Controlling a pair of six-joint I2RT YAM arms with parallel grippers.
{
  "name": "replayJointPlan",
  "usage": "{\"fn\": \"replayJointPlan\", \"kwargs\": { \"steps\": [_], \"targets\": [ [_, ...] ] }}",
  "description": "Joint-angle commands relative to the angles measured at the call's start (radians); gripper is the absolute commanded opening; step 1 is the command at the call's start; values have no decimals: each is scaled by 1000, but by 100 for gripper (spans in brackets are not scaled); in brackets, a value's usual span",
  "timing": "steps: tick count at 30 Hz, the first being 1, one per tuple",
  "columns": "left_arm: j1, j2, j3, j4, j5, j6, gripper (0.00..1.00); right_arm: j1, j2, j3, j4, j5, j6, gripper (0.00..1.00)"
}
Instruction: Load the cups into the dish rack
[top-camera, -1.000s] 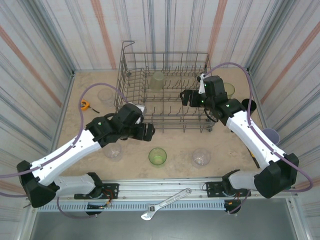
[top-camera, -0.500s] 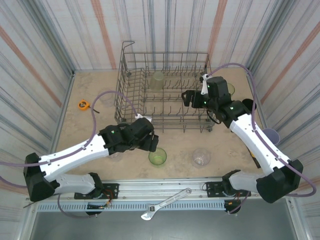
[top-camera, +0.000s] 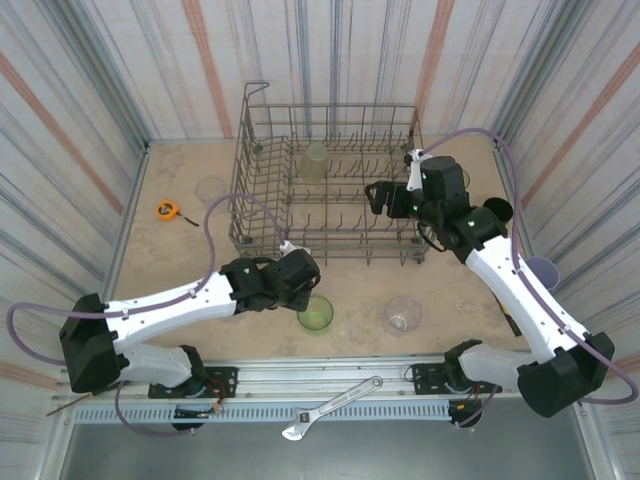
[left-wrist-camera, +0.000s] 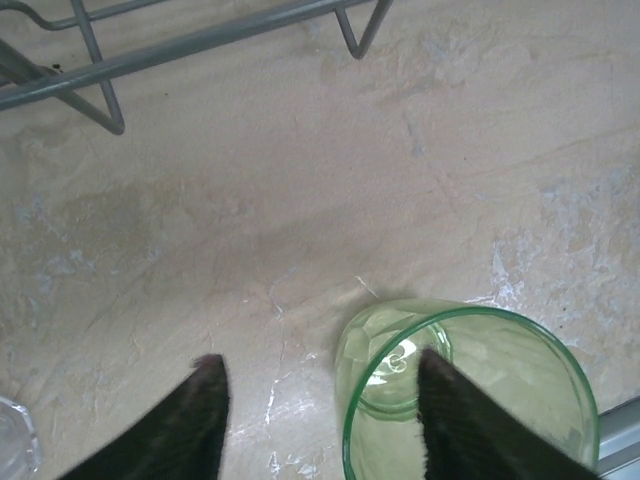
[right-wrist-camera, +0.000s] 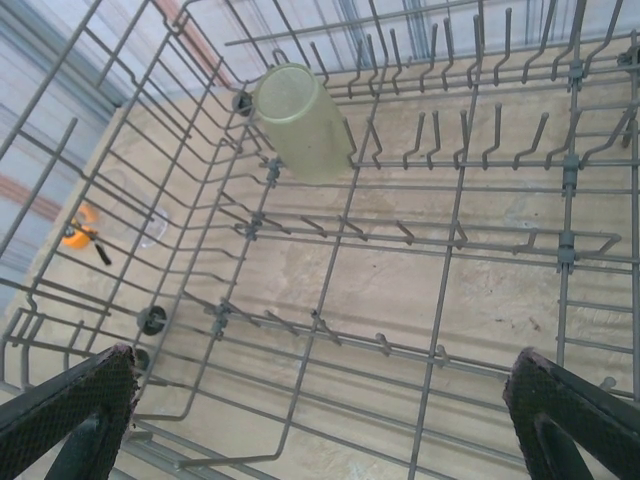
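A yellow-green cup stands upright near the front of the table. My left gripper is down at it, jaws apart. In the left wrist view one fingertip is inside this cup and the other stays outside, clear of the wall. My right gripper hangs open over the dish rack, nothing between its fingers. One pale green cup leans in the rack's far row. Clear cups, a black cup and a lavender cup sit on the table.
Orange-handled scissors lie left of the rack. A wrench rests on the front rail. Another yellow-green cup stands behind the right arm. Corrugated walls close in the table on three sides.
My left arm swung from beside the rack's front corner toward the front, down onto the yellow-green cup, and its jaws narrowed. The right gripper edged slightly right, still open.
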Motion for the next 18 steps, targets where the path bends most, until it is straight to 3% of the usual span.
{"fn": "replayJointPlan", "kwargs": {
  "steps": [1,18],
  "targets": [
    [-17,6,-29,12,13,-8,47,-5,-39,-23,27,-16,-10,99],
    [-32,57,-44,28,8,-25,43,-17,-30,-36,63,-14,-29,99]
  ]
}}
